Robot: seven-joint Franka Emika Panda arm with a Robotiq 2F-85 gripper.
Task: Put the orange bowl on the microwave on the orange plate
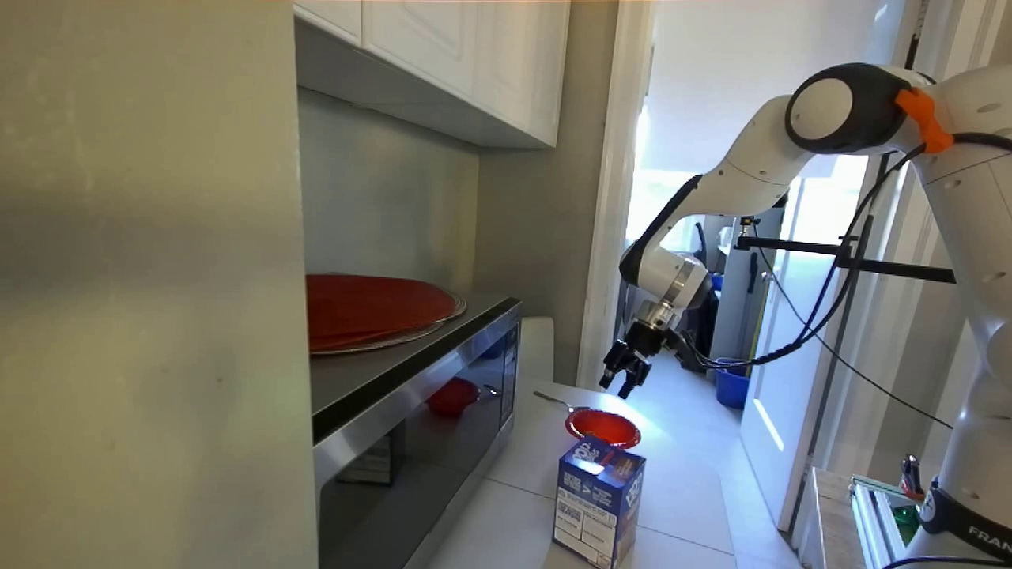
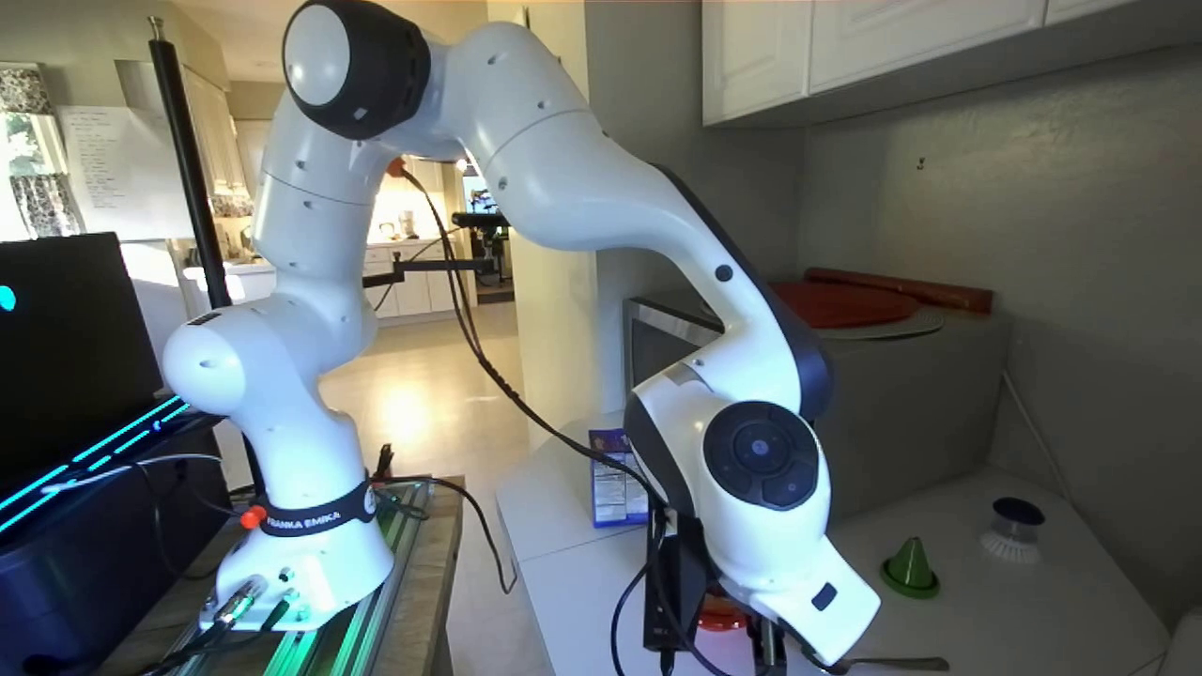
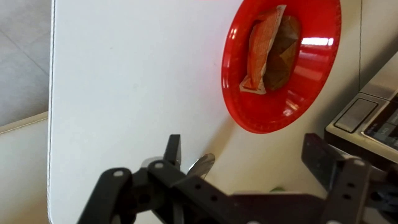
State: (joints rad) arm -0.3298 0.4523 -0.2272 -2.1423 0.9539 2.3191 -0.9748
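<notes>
At left in an exterior view, the orange plate (image 1: 378,310) lies atop the microwave (image 1: 427,466). Rightward, a blue-and-white box (image 1: 594,502) stands on the worktop (image 1: 538,450), the orange bowl (image 1: 607,427) just beyond. From the right the arm (image 1: 743,178) arches high, then slopes down leftward, jaws spread wide, gripping nothing, above the worktop near the orange bowl.

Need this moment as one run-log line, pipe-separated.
pincer: open, empty, above counter | bowl: on counter, packets inside | plate: atop microwave | box: near bowl | placement: not yet done
</notes>
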